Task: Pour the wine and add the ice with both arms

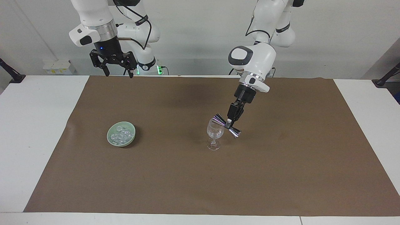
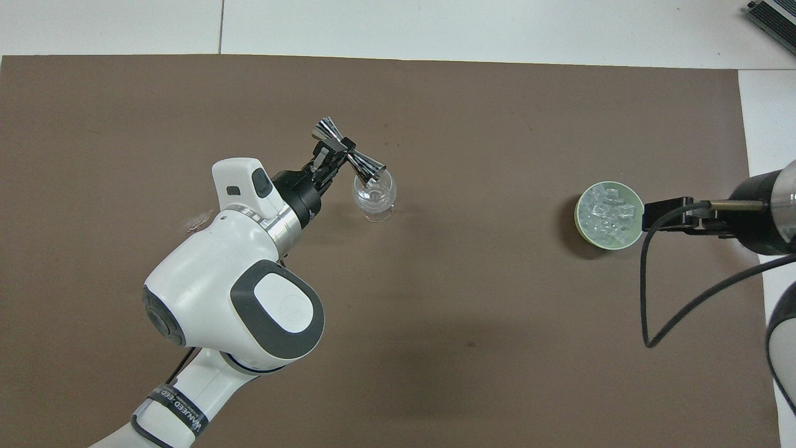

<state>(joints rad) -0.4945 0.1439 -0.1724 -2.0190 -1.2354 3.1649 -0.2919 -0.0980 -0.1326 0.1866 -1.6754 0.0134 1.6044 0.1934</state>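
Observation:
My left gripper [image 1: 231, 120] [image 2: 331, 158] is shut on the waist of a silver double-cone jigger [image 1: 227, 126] [image 2: 348, 154]. It holds the jigger tilted, with one cone's mouth over the rim of the clear stemmed glass [image 1: 215, 133] [image 2: 375, 198], which stands upright mid-mat. The ice [image 1: 121, 133] [image 2: 606, 213] is heaped in a pale green bowl [image 1: 108, 137] [image 2: 579, 216] toward the right arm's end. My right gripper [image 1: 119, 74] [image 2: 668, 214] is open and empty, raised high beside the bowl, and waits.
A brown paper mat [image 1: 281, 175] covers most of the white table [image 1: 34, 131]. Only the glass and the bowl stand on it. A black cable [image 2: 647, 292] hangs from the right arm.

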